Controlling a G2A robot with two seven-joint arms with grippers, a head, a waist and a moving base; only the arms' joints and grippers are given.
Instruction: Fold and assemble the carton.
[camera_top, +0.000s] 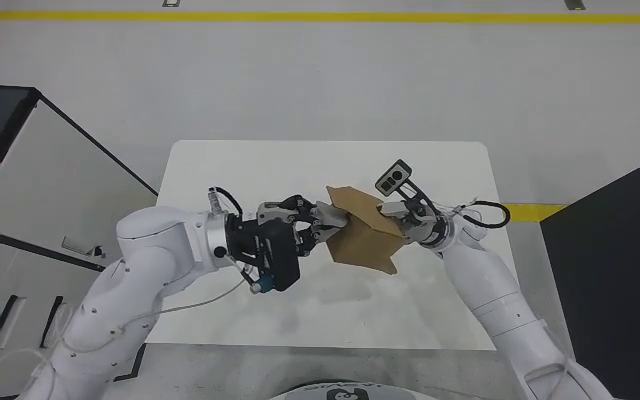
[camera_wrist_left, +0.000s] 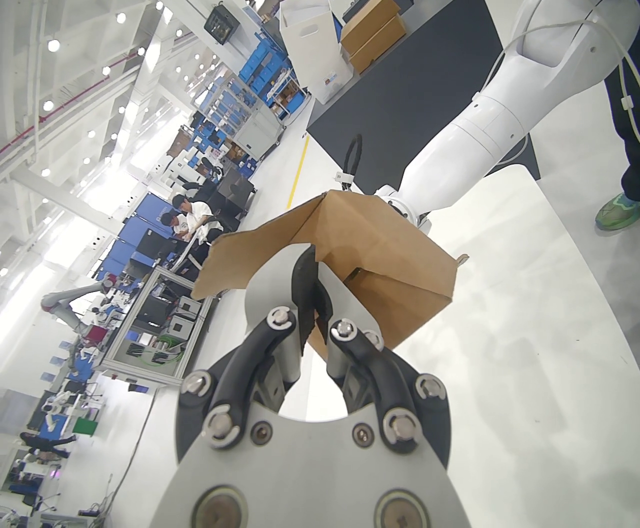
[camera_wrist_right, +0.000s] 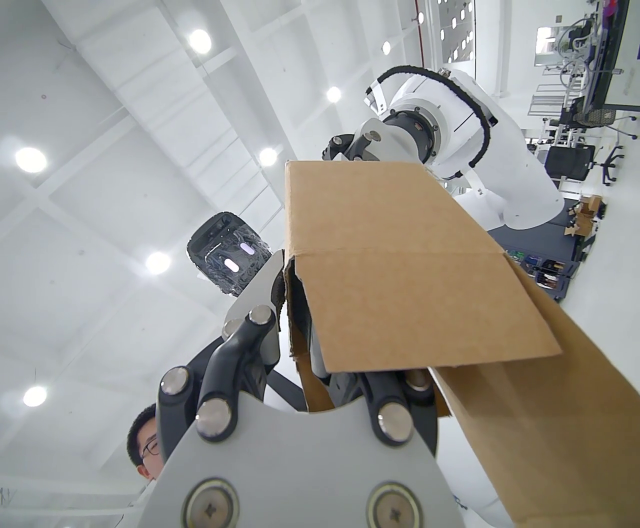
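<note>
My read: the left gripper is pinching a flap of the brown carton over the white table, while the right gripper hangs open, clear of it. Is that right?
Not quite. The right gripper is neither open nor clear: the right wrist view shows it shut on a wall of the carton. The rest holds: the left gripper pinches a flap, over the white table.

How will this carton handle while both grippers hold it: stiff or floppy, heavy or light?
Probably light: the carton is held only at its edges by the left gripper and right gripper. Its open flap would likely hinge if pushed. Panels look flat, so fairly stiff.
</note>
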